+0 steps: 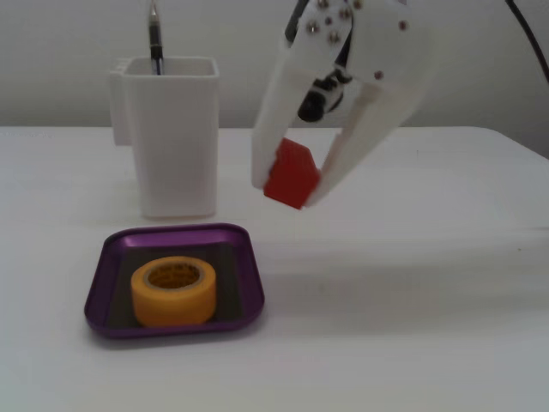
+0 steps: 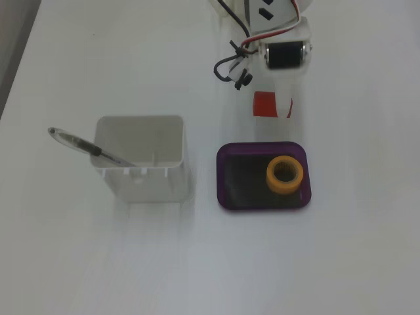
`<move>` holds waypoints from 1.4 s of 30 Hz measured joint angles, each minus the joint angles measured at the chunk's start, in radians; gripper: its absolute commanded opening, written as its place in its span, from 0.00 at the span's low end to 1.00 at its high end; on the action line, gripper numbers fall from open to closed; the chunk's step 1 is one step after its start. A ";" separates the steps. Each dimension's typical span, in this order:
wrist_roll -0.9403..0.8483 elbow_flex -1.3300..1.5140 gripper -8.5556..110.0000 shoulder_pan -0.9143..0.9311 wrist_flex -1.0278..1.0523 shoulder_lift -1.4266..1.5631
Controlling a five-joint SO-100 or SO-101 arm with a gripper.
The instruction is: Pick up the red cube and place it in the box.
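Observation:
My white gripper [image 1: 290,187] is shut on the red cube [image 1: 292,174] and holds it in the air above the white table, to the upper right of the box in a fixed view. From above, the red cube [image 2: 266,104] shows between the fingers of the gripper [image 2: 268,108], just beyond the far rim of the box [image 2: 226,180]. The box [image 1: 244,266] is a shallow purple tray with a dark floor. A yellow tape roll [image 1: 172,291] lies inside it, toward one side [image 2: 284,176].
A tall white pen holder [image 1: 171,137] with a pen [image 1: 155,39] stands behind the box; from above the holder [image 2: 141,161] is left of the box, with the pen [image 2: 85,146] leaning out. Arm cables [image 2: 233,62] hang near the gripper.

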 measured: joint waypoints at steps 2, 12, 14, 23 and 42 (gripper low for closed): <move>-0.091 0.000 0.07 0.006 -0.078 0.018; -0.192 0.005 0.07 0.086 -0.351 -0.109; -0.192 0.005 0.07 0.075 -0.379 -0.150; -0.192 0.005 0.07 0.081 -0.405 -0.282; -0.192 0.003 0.09 0.138 -0.405 -0.336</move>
